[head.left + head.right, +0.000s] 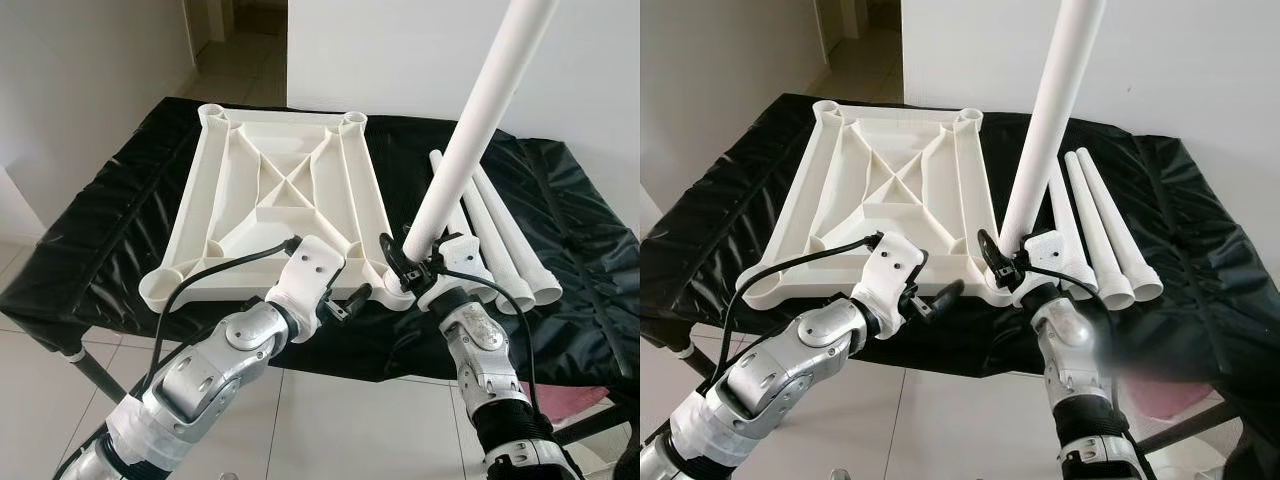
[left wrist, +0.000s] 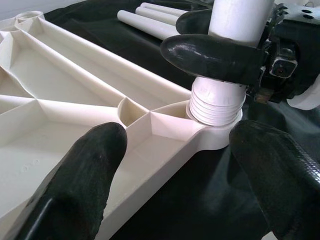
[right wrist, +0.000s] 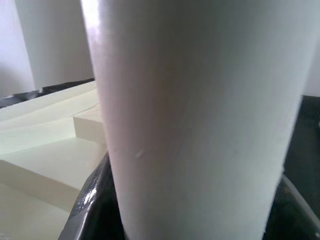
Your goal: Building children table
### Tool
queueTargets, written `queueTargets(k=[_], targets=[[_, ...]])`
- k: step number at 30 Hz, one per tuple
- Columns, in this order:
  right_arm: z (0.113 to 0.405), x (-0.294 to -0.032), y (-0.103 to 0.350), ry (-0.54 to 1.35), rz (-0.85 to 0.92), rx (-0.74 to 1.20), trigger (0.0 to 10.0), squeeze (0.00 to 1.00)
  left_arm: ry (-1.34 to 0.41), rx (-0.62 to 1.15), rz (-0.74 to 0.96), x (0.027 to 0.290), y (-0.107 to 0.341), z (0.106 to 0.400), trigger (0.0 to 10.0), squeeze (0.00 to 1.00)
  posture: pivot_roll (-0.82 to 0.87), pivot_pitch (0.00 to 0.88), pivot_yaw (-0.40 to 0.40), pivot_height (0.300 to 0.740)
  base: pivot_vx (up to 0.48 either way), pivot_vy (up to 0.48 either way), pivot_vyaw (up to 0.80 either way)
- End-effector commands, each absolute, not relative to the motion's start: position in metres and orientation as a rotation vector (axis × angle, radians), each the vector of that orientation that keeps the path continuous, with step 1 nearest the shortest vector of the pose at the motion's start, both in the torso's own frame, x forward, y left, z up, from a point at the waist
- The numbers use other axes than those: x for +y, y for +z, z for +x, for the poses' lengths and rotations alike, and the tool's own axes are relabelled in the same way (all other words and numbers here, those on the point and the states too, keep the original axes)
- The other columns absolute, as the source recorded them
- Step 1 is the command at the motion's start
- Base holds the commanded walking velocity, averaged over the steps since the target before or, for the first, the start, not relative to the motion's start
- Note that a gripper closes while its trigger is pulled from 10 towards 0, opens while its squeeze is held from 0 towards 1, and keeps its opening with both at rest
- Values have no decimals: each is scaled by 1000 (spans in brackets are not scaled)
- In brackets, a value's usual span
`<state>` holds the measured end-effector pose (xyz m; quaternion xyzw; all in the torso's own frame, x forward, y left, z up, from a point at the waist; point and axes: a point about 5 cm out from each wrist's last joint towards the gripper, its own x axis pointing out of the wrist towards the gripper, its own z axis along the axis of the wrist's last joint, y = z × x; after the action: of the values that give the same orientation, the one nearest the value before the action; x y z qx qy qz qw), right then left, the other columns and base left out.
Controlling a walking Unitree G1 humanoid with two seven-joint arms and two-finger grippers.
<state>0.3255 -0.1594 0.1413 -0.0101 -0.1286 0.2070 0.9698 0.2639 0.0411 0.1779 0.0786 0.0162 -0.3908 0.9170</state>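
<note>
A: Where does the build stand?

B: The white tabletop (image 1: 275, 200) lies upside down on the black-covered bench (image 1: 90, 250), ribs up. The right hand (image 1: 412, 262) is clamped around a white leg (image 1: 470, 140), whose threaded end sits in the near right corner socket (image 2: 212, 131). In the left wrist view several thread rings show above the socket rim, so I judge it not yet screwed home.

A: And the leg's angle?

B: It leans up and away to the right, not square to the top. I'd bring it upright before turning; otherwise the threads may cross.

A: What is the left hand doing?

B: The left hand (image 1: 335, 298) hovers at the tabletop's near edge, just beside that corner, fingers (image 2: 82, 170) spread wide and holding nothing. It would do well to press down on the tabletop so it cannot spin with the leg.

A: The other legs?

B: Three spare legs (image 1: 1095, 235) lie side by side on the bench, just right of the tabletop.

A: Any risk?

B: The corner sits near the bench edge; a hard twist could push the top off.
</note>
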Motion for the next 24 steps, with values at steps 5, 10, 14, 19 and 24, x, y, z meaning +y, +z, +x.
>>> queueTargets(k=[5,10,14,19,24], targets=[[325,-166,111,372,86,-68,10000,0,-1041,58,168,33,177,252,10000,0,72,92,-10,740,0,0,0],[327,-167,109,354,141,-47,10000,0,-1040,59,168,33,178,252,10000,0,72,92,-10,740,0,0,0],[327,-165,109,336,146,-59,10000,0,-1037,59,170,34,179,252,10000,0,78,96,-13,740,0,0,0],[323,-159,111,249,144,-95,10000,0,-1031,60,171,35,178,253,10000,0,79,98,-18,740,0,0,0],[319,-148,110,56,139,-80,10000,0,-1012,59,168,37,178,256,10000,0,80,94,-25,740,0,0,0]])
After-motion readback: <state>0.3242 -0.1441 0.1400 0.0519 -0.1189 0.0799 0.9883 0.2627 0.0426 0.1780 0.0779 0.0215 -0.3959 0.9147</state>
